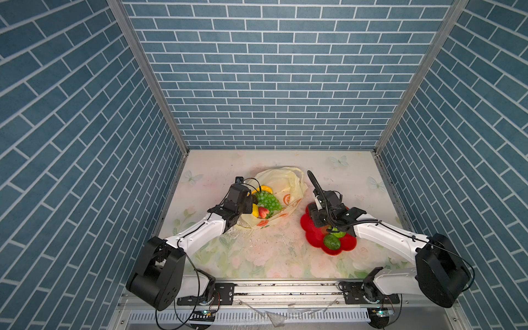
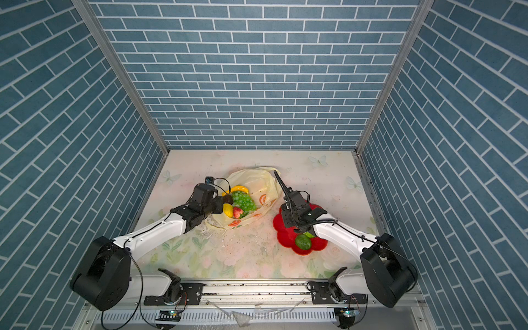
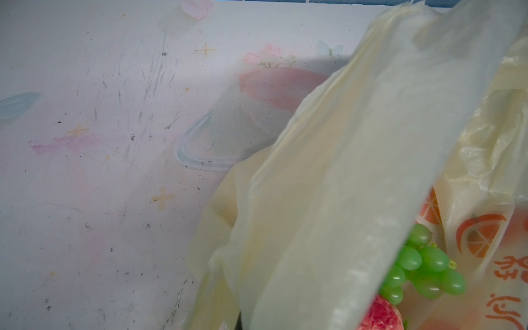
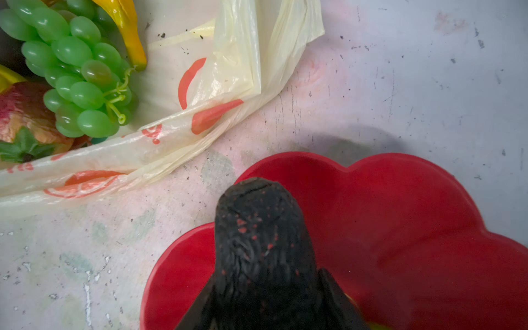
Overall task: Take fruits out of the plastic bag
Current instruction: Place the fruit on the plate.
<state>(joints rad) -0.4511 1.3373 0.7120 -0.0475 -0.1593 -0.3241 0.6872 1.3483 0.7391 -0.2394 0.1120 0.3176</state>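
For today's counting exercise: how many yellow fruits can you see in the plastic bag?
2: the banana beyond the grape bunch, and the lemon beside the strawberry. The plastic bag may hide more.

Your table (image 1: 257, 257) is a scuffed, pale floral-print top. Two things lie directly on it: the crinkled plastic bag (image 1: 285, 183) just off centre toward 12 o'clock, and a red flower-shaped plate (image 1: 311, 235) at 4 o'clock, near the bag but apart.
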